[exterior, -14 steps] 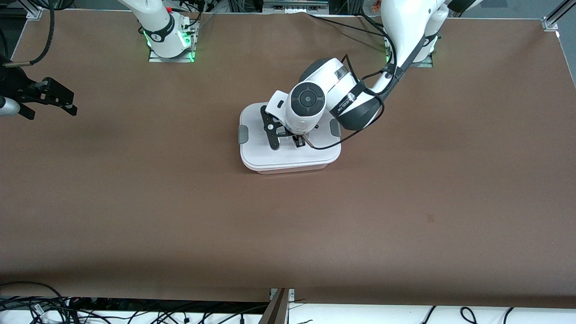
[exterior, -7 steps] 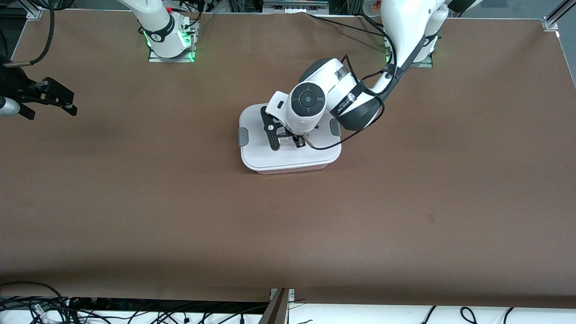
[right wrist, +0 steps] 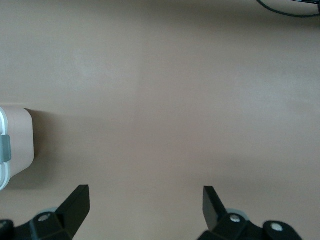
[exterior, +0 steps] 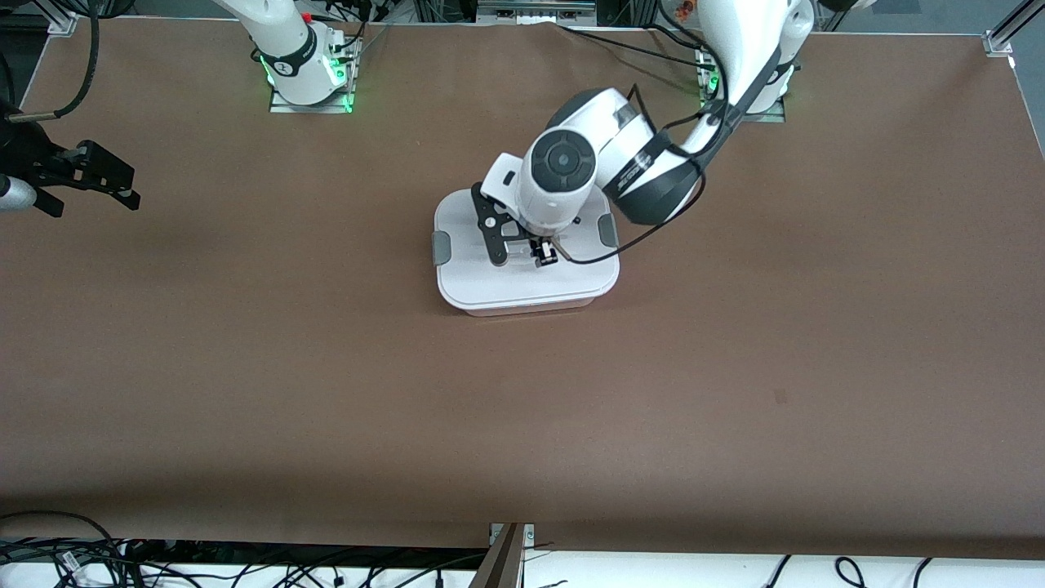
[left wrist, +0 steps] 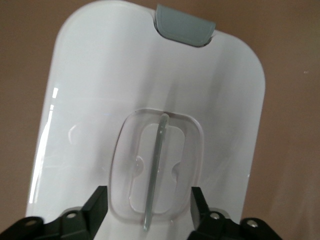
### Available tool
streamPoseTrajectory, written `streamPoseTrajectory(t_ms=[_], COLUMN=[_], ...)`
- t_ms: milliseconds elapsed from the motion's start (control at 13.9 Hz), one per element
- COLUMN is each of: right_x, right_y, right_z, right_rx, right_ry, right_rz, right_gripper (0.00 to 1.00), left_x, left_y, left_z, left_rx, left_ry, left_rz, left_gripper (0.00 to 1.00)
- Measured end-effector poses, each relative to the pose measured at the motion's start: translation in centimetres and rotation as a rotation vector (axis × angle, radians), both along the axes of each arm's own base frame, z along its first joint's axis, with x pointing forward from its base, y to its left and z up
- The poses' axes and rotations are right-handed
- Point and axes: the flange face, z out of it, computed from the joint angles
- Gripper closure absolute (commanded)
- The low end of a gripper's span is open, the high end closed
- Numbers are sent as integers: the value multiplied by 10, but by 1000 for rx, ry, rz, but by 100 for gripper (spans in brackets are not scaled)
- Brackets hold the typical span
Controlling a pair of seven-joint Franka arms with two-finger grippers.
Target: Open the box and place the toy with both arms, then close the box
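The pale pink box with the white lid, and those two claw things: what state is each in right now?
Pale pink plastic box: closed, white lid on.
Grey side clips: down against the lid.
Left end effector: open, over the lid's clear recessed handle.
Right end effector: open, waiting over bare table.

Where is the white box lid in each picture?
Front view: the white lid sits mid-table, under the open left gripper.
Left wrist view: the lid fills the picture.
Right wrist view: only the box's corner shows at the edge.
Shared landmark: the grey side clip.
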Motion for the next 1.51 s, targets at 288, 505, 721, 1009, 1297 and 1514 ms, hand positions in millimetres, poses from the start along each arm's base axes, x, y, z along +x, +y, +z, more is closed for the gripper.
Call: streamPoseTrajectory(t_ms=[288, 505, 721, 1009, 1297, 1514], right_x=[0, 0, 0, 0, 0, 0], right_y=[0, 0, 0, 1, 2, 2], right_z=[0, 0, 0, 0, 0, 0], right_rx=[0, 0, 0, 0, 0, 0], right_ry=[0, 0, 0, 1, 1, 1], right_rz=[0, 1, 1, 2, 3, 3], right_gripper=[0, 0, 0, 0, 0, 0], left_x=[-9, -3, 14, 48, 83, 83], left_y=[42, 84, 150, 236, 345, 410], left_z=[78, 125, 162, 191, 211, 202], left_rx=[168, 302, 363, 367, 273, 226], left_ry=[-16, -151, -147, -134, -133, -82], left_rz=[322, 510, 635, 791, 1004, 1137], left_gripper=[0, 0, 0, 0, 0, 0])
